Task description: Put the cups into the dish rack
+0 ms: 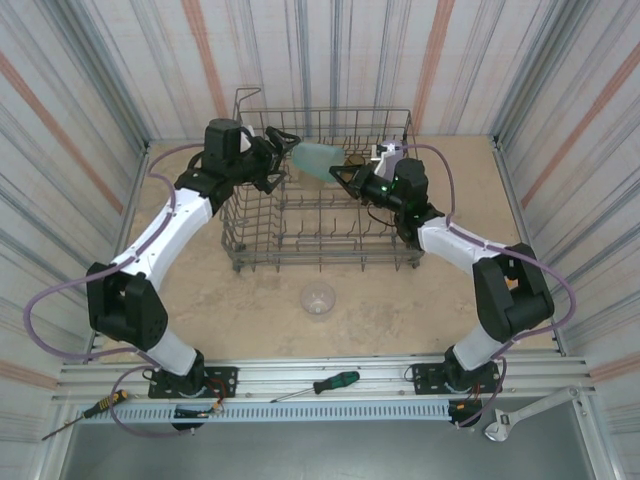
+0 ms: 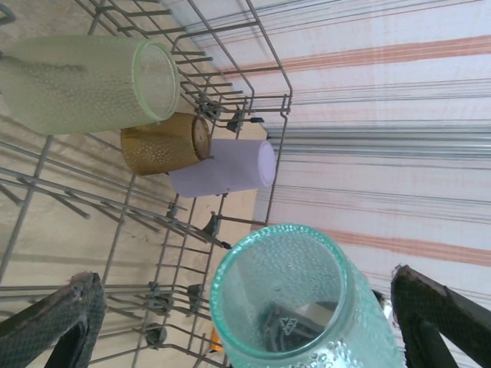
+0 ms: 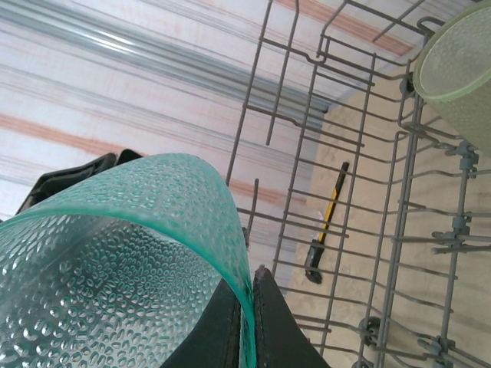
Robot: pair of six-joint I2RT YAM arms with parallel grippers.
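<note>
A teal-green cup [image 1: 318,160] hangs on its side over the back of the dish rack [image 1: 322,258]. My right gripper [image 1: 347,173] is shut on the cup's rim, and in the right wrist view its fingers [image 3: 268,322] pinch the thin teal wall [image 3: 146,253]. My left gripper [image 1: 283,152] stands open on either side of the same cup [image 2: 295,295], its fingers [image 2: 57,322] apart from the cup. Inside the rack [image 2: 230,46] lie a yellow-green cup [image 2: 88,80], an amber cup [image 2: 161,143] and a lavender cup [image 2: 226,169]. The yellow-green cup [image 3: 460,65] sits to the left of the other two.
A clear cup [image 1: 318,299] stands on the table in front of the rack. A yellow-and-black tool [image 3: 326,222] lies on the table beyond the rack's wires. A green screwdriver [image 1: 322,385], another screwdriver [image 1: 85,412] and a wrench [image 1: 510,420] lie along the near rail.
</note>
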